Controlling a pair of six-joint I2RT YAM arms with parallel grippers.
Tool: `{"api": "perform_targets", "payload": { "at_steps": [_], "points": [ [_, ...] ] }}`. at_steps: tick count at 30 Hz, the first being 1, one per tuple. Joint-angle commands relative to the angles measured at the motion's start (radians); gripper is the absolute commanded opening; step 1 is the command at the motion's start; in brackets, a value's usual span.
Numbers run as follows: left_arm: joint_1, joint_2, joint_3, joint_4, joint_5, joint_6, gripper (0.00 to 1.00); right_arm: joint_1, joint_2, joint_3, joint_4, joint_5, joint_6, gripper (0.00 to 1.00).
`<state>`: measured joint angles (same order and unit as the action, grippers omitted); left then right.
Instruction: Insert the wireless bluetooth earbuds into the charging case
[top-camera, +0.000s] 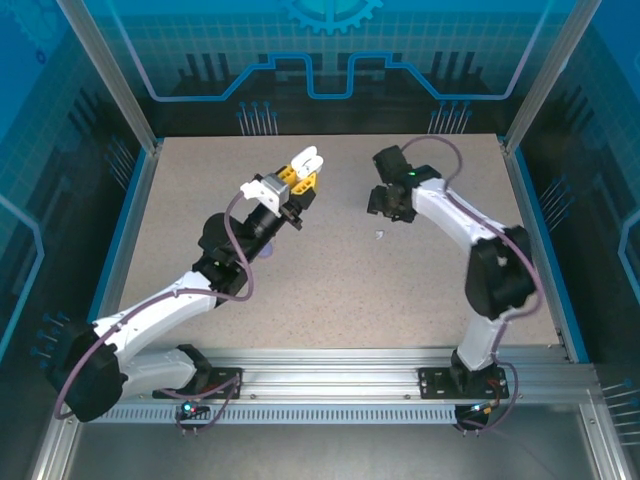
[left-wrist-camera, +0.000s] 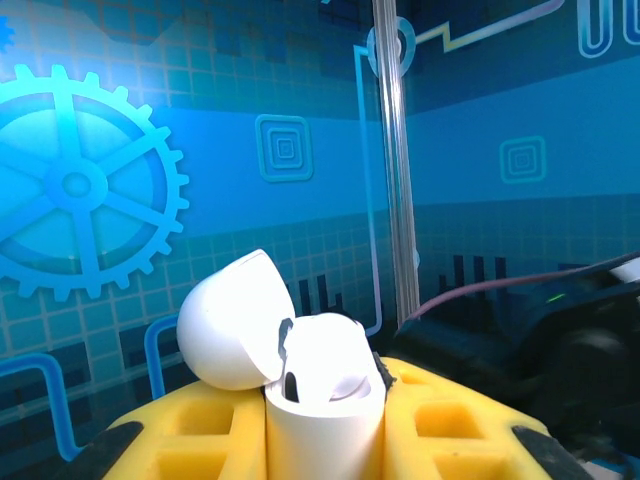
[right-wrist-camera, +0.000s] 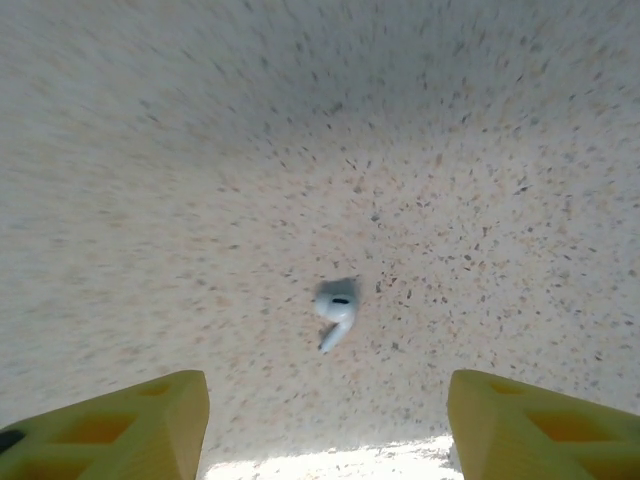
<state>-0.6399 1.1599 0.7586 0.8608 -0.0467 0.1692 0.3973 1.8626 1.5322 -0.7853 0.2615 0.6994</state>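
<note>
My left gripper (top-camera: 299, 178) is raised off the table and shut on the white charging case (left-wrist-camera: 322, 420), which stands upright between the yellow fingers (left-wrist-camera: 190, 430). Its lid (left-wrist-camera: 235, 320) is flipped open to the left. A white rounded earbud (left-wrist-camera: 335, 365) appears to sit in the case's top. Another white stemmed earbud (right-wrist-camera: 336, 308) lies loose on the speckled table (right-wrist-camera: 200, 180), also seen as a tiny speck (top-camera: 380, 236). My right gripper (right-wrist-camera: 325, 430) hovers open just above it, its yellow fingertips (right-wrist-camera: 120, 425) apart on either side and touching nothing.
The right arm's dark wrist (left-wrist-camera: 560, 330) and its cable sit close to the right of the held case. Blue patterned walls and a metal post (left-wrist-camera: 395, 150) enclose the table. In the top view the right gripper (top-camera: 388, 200) points down toward the table.
</note>
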Motion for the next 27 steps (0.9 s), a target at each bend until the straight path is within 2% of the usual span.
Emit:
{"api": "perform_targets", "payload": {
  "at_steps": [1, 6, 13, 18, 27],
  "points": [
    [-0.006, -0.024, -0.022, 0.021, 0.016, -0.027, 0.00, -0.001, 0.090, 0.078, -0.152, 0.030, 0.051, 0.64],
    [-0.007, -0.022, -0.024, 0.021, 0.016, -0.027, 0.00, 0.003, 0.208, 0.151, -0.171, 0.007, 0.134, 0.62],
    [-0.007, -0.006, -0.021, 0.038, 0.019, -0.033, 0.00, 0.009, 0.336, 0.233, -0.191, -0.037, 0.130, 0.55],
    [-0.007, 0.000, -0.021, 0.049, 0.019, -0.033, 0.00, 0.013, 0.370, 0.252, -0.195, -0.032, 0.127, 0.49],
    [-0.007, -0.002, -0.020, 0.049, 0.017, -0.023, 0.00, 0.017, 0.367, 0.231, -0.183, -0.028, 0.115, 0.47]
  ]
}}
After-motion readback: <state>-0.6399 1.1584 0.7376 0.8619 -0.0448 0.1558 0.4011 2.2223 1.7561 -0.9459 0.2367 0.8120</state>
